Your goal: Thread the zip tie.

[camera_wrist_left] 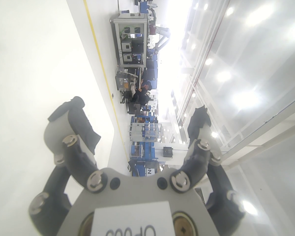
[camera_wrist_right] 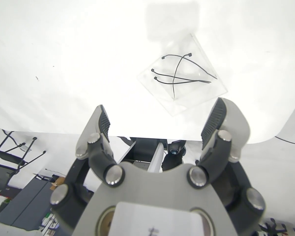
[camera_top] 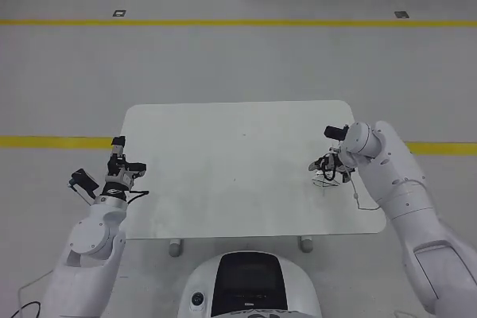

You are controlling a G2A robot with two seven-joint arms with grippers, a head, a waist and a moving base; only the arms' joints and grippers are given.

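A white table (camera_top: 238, 167) stands on a grey floor crossed by yellow lines (camera_top: 32, 141). Near the table's right edge lies a clear flat tray (camera_wrist_right: 194, 95). Four black zip ties (camera_wrist_right: 174, 78) lie loose on it, crossing one another around their middles. The right gripper (camera_wrist_right: 159, 116) hangs over the tray's far side with its jaws spread wide and nothing between the ribbed pads (camera_wrist_right: 212, 119). It seems to be clear of the tray, though the top view is too crowded there to be sure. Well apart, at the table's left edge, the left gripper (camera_wrist_left: 137, 109) points out across the room, also wide open and empty.
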